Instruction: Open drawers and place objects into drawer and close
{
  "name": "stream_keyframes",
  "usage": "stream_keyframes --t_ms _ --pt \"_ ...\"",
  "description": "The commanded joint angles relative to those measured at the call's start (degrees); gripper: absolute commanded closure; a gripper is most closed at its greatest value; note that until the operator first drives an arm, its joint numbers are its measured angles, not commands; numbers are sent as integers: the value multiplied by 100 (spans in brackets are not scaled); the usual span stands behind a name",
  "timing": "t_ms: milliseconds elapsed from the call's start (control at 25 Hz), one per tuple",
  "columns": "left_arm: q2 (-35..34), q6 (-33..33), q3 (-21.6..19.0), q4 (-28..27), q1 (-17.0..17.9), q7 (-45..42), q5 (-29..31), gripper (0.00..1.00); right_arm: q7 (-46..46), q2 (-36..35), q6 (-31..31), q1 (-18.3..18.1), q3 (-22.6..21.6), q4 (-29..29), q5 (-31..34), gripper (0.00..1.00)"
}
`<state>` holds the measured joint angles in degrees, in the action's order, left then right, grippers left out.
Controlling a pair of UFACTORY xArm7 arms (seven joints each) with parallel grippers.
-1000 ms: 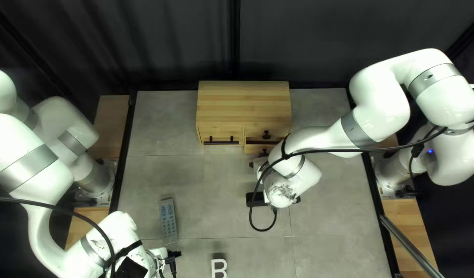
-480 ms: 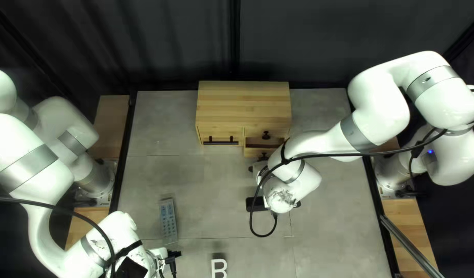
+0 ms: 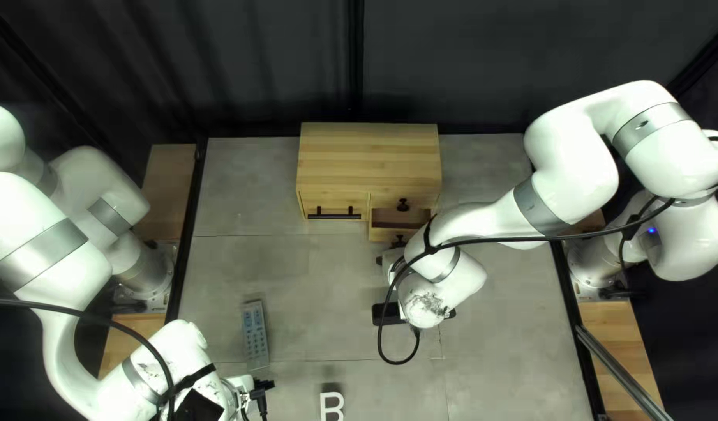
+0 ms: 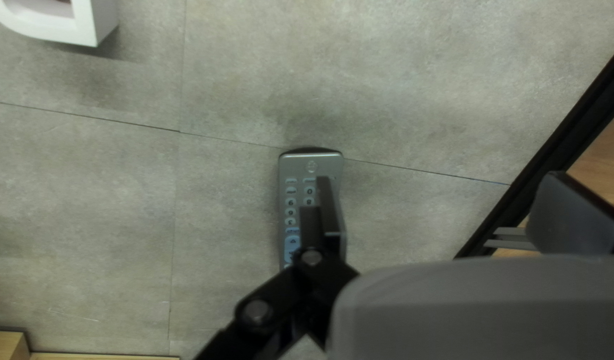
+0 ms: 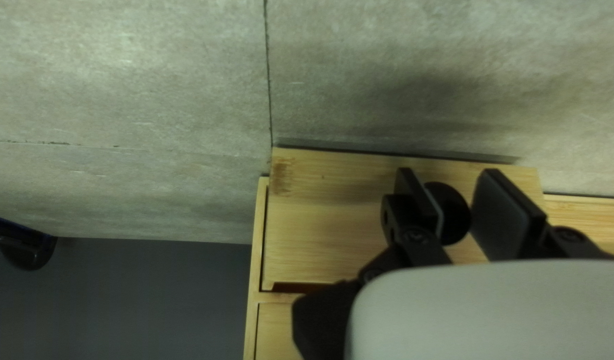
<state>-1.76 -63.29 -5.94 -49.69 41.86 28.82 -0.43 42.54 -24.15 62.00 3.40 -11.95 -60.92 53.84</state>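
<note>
I counted one wooden cabinet [image 3: 369, 156] at upper centre of the top left view, two knobs, one long handle [image 3: 335, 216], one remote [image 3: 254, 334] at lower left and one white letter B [image 3: 331, 404] at lower centre. The lower right drawer [image 3: 382, 234] stood out, bare wood showing inside. The right gripper [image 3: 395, 259] was clenched on its knob [image 5: 457, 215]; the left gripper [image 3: 262, 385] was spread wide above the remote's side. The right arm hid part of the drawer; the frame's edge cut the letter.
</note>
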Motion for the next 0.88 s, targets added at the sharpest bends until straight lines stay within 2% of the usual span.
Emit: stream_keyframes --t_ms 40,880 --pt "0 0 0 0 0 0 0 0 -1 5 57 38 -24 -27 -21 56" --pt "0 0 0 0 0 0 0 0 28 -305 233 224 -130 -417 -109 54"
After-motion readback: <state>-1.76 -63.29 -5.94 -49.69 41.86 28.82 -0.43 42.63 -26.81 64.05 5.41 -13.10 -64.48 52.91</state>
